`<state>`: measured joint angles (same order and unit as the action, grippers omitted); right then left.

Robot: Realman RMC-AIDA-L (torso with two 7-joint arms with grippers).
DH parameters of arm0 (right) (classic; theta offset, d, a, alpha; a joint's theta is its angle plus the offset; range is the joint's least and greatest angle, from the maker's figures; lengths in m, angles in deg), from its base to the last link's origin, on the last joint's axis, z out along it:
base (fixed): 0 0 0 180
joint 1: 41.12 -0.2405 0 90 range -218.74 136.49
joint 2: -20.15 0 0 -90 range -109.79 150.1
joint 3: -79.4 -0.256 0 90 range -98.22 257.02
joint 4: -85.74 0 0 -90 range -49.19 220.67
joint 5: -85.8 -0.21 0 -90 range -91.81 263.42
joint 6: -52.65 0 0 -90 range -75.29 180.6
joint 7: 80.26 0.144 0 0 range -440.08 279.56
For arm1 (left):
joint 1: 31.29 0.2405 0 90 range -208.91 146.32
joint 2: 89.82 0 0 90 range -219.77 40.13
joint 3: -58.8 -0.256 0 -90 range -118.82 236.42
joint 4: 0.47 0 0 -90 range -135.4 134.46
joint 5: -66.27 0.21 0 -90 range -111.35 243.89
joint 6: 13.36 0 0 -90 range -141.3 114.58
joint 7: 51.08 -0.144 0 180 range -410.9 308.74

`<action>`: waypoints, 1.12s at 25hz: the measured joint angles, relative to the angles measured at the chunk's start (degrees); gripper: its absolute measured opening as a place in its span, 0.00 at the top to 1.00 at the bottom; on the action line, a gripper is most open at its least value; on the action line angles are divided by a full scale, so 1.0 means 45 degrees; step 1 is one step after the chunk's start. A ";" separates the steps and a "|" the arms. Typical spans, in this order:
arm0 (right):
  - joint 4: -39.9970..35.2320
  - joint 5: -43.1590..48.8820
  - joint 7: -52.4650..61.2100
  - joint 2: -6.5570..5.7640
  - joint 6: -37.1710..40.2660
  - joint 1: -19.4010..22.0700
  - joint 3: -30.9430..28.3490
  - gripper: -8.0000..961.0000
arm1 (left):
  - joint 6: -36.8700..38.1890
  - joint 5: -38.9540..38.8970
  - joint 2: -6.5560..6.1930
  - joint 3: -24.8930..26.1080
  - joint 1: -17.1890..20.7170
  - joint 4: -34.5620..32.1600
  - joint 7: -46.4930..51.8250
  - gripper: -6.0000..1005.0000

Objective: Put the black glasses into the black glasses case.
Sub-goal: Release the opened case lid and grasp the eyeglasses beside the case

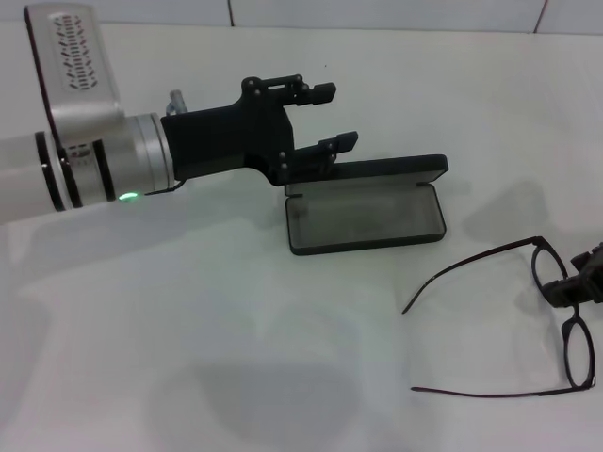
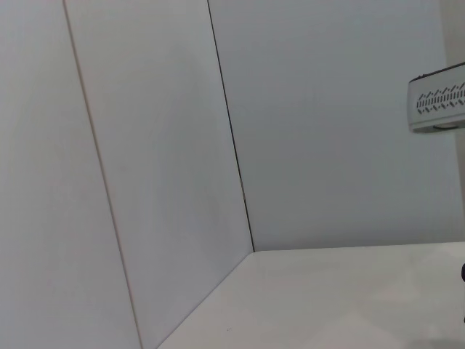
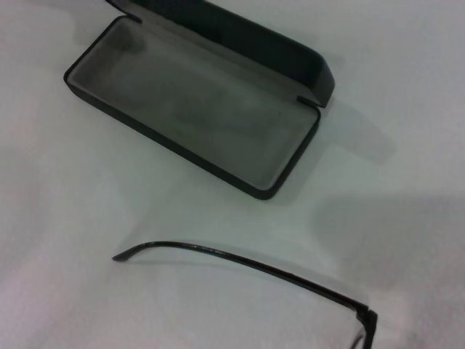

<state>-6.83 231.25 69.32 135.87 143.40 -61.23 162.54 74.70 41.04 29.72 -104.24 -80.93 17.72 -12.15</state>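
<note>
The black glasses case (image 1: 367, 217) lies open in the middle of the table, grey lining up, lid standing along its far side. It also shows in the right wrist view (image 3: 196, 102). The black glasses (image 1: 565, 320) are at the right edge, temple arms unfolded and pointing left. One temple arm (image 3: 247, 263) shows in the right wrist view, on the near side of the case. My right gripper (image 1: 582, 278) is at the right edge, part open above the glasses. My left gripper (image 1: 339, 115) is open and empty, held high above the table near the case's left end by the lid.
The white table (image 1: 236, 358) meets a white tiled wall (image 1: 377, 11) at the back. The left wrist view shows only wall panels (image 2: 145, 182), a strip of table and part of the other arm (image 2: 436, 105).
</note>
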 joint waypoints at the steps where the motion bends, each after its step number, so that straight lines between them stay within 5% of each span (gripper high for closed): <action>1: -0.0060 -0.0014 0.0000 0.0004 -0.0012 -0.0017 -0.0001 0.41 | -0.0010 -0.0009 0.0000 0.0000 -0.0005 0.0000 -0.0004 0.40; 28: 0.1046 0.0116 0.0396 -0.0016 0.0047 -0.0037 0.0154 0.49 | -0.0660 0.0023 0.0006 0.0000 -0.0165 -0.0017 -0.0058 0.40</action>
<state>-2.13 231.77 71.10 135.80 143.61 -61.40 163.23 71.73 41.14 29.74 -104.24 -81.67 17.64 -12.41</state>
